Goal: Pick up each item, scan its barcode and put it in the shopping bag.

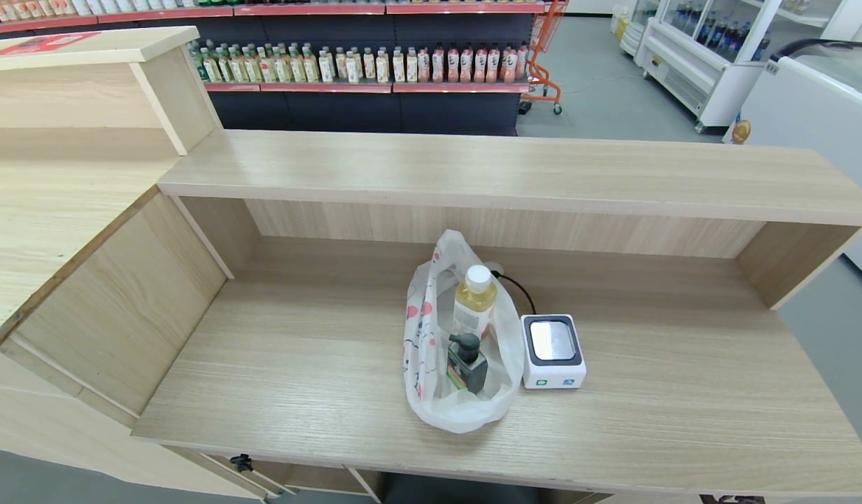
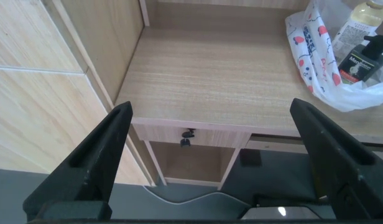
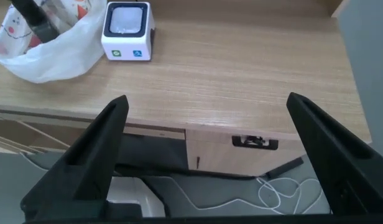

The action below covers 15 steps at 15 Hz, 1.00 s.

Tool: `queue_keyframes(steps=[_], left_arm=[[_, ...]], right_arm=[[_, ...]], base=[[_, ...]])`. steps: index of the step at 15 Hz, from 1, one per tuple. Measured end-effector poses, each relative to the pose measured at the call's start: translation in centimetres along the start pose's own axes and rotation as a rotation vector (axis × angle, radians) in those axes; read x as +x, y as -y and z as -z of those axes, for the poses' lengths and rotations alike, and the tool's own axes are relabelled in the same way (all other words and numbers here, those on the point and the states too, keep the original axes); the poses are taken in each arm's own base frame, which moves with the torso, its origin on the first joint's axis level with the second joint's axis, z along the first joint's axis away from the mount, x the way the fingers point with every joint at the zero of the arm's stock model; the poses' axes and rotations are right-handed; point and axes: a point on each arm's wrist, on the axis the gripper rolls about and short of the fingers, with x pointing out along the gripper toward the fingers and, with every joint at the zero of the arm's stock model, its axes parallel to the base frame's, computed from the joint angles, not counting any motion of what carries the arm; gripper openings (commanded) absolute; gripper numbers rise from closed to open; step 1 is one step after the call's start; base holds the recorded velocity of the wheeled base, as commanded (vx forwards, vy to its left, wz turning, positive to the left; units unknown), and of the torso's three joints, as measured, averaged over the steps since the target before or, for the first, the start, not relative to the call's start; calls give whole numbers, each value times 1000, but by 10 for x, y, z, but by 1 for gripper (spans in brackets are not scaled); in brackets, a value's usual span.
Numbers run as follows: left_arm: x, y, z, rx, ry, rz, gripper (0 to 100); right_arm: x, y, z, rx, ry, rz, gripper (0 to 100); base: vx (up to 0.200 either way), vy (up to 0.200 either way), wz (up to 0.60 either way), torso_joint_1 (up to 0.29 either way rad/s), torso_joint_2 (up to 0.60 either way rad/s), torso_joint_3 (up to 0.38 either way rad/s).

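A white plastic shopping bag (image 1: 424, 350) with red prints stands in the middle of the wooden counter (image 1: 298, 392). Inside it are a bottle of yellow drink (image 1: 475, 297) with a white cap and a dark pump bottle (image 1: 466, 360). A white barcode scanner (image 1: 552, 350) with a dark glass top sits just right of the bag, its cable running behind. My left gripper (image 2: 213, 155) hangs open off the counter's front edge, left of the bag (image 2: 322, 62). My right gripper (image 3: 207, 152) is open too, off the front edge, right of the scanner (image 3: 126, 31).
A raised shelf (image 1: 515, 171) runs along the back of the counter, with side walls at left (image 1: 116, 308) and right (image 1: 795, 266). Drawer locks (image 2: 186, 137) (image 3: 255, 142) sit under the front edge. Store shelves with bottles (image 1: 361, 63) and freezers (image 1: 809, 91) stand beyond.
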Motion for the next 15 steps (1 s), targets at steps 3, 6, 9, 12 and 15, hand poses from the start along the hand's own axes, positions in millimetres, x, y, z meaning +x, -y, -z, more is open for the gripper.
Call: queue_keyframes(steps=[3,6,9,12,15], left_arm=[[0,0,0,0,0,0,100],[0,0,0,2,0,1,100],[0,0,0,3,0,2,100],[0,0,0,0,0,2,100],[0,0,0,0,-1,1,100]], right_arm=[[0,0,0,1,-4,1,100],[0,0,1,-2,-6,1,100],[0,0,1,0,-8,1,100],[0,0,1,0,-9,1,100],[0,0,1,1,-10,1,100]], base=[[0,0,0,0,0,0],[200,-200,0,1,2,4],[200,-200,0,2,-1,2],[67,0,0,2,-1,-1],[0,0,0,0,0,0]])
